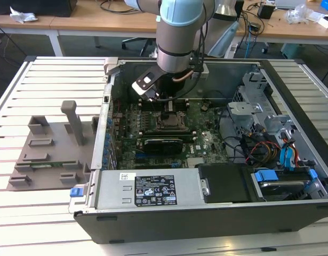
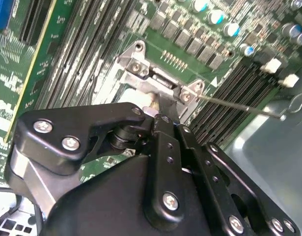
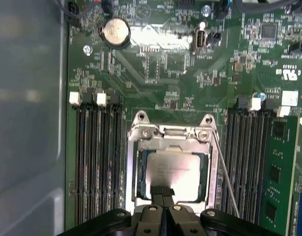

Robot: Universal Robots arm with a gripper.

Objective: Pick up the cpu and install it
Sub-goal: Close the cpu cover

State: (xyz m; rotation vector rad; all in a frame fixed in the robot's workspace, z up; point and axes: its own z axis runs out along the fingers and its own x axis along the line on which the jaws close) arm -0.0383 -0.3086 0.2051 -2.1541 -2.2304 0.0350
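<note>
The cpu (image 3: 173,172) is laid in the socket (image 1: 168,121), three o'clock of the tray (image 1: 46,152) in the exterior view; the gripper (image 3: 163,192), fingers together, is poised over it; latching judged not yet done.

I see the cpu (image 3: 173,172), a silvery-grey square with a pale rim, lying flat inside the metal-framed socket (image 3: 170,132).

The cpu (image 3: 173,167) is seated in the socket frame (image 3: 132,162) just beneath the fingers (image 3: 157,192), flanked by memory slots (image 3: 96,157).
</note>
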